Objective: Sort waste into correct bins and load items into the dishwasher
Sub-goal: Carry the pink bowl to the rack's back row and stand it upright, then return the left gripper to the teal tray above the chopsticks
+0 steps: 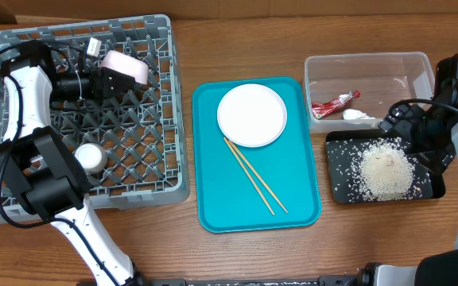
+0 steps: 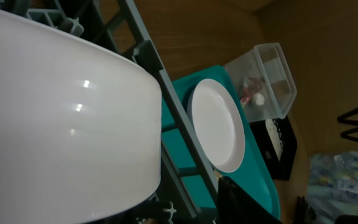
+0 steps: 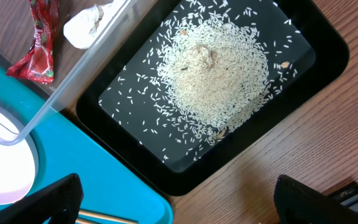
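Though the red wrapper [image 3: 39, 38] bears print, none reads clearly.

From overhead the left end effector [image 1: 116, 79] is a dark mass against the small white bowl [image 1: 127, 67], its jaws unreadable. In the left wrist view that bowl is blurred and cut by two edges; the wrapper [image 2: 249, 86] is a red smudge. The right end effector [image 3: 185, 202] shows only two finger stubs cut by the bottom edge, beside a sliver of chopsticks [image 3: 104, 218]
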Robot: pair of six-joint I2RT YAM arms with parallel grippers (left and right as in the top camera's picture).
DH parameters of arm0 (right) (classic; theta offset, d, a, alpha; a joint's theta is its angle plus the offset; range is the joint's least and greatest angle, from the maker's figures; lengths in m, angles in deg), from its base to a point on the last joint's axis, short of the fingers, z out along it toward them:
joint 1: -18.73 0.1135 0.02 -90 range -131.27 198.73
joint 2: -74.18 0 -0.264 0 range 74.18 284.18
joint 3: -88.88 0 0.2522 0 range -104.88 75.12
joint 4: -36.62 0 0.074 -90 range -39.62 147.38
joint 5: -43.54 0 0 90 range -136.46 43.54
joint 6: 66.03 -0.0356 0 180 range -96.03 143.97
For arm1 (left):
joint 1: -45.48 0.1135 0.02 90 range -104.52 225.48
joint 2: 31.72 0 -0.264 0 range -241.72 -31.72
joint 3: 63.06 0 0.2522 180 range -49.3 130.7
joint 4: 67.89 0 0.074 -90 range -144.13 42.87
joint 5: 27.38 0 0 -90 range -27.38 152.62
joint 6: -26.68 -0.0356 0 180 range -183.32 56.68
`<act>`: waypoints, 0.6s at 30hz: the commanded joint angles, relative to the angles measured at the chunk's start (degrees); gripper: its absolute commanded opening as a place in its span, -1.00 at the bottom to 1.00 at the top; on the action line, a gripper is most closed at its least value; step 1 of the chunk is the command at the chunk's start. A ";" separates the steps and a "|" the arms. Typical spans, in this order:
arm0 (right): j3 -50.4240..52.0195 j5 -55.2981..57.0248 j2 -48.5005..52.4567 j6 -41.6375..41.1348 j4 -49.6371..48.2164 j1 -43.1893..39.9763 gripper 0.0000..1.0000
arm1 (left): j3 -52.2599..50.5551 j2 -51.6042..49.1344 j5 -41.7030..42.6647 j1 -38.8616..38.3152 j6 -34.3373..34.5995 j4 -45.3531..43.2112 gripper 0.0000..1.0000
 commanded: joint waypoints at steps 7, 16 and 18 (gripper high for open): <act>-0.70 0.90 -0.39 0.37 -0.28 -0.17 1.00 | 0.42 7.58 -9.64 -0.26 2.43 0.96 -0.10; -0.70 0.87 -0.39 0.39 -0.20 -0.17 1.00 | 0.42 17.70 -26.36 -9.81 10.67 4.09 0.08; -0.70 0.87 -0.39 0.37 -0.17 -0.17 1.00 | 0.42 18.08 -27.06 -12.85 10.69 5.97 0.00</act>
